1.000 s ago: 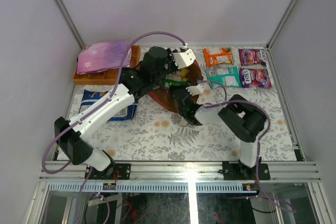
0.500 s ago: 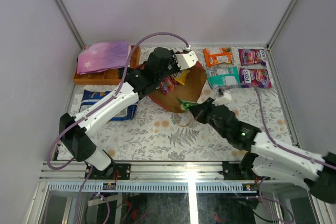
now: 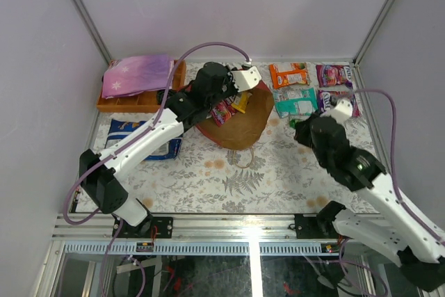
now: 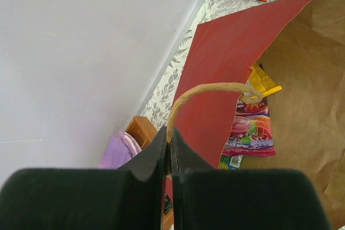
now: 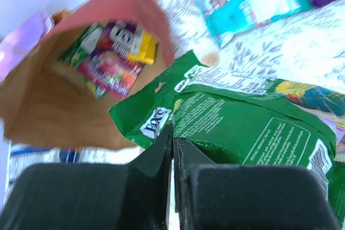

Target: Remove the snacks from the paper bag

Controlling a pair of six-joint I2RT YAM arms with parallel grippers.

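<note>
The paper bag (image 3: pixel 243 124) lies on its side, red outside, brown inside, its mouth facing right. My left gripper (image 4: pixel 168 152) is shut on its loop handle (image 4: pixel 211 89) and holds the mouth up. Magenta (image 4: pixel 252 133) and yellow (image 4: pixel 262 82) snacks lie inside the bag. My right gripper (image 5: pixel 173 133) is shut on a green snack packet (image 5: pixel 242 125), held above the table to the right of the bag; only a sliver of that green packet (image 3: pixel 293 122) shows from above. Orange (image 3: pixel 288 74), teal (image 3: pixel 295 101) and purple (image 3: pixel 334 74) snacks lie at the back right.
A wooden tray (image 3: pixel 141 100) with a folded purple cloth (image 3: pixel 135 74) stands at the back left. A blue-and-white packet (image 3: pixel 132 130) lies under the left arm. Another purple packet (image 3: pixel 348 106) lies partly hidden behind the right wrist. Grey walls close in the back and sides.
My right gripper has pulled out of the bag's mouth with the green packet and swung right, towards the laid-out packets. The left gripper has kept the handle and barely moved.
</note>
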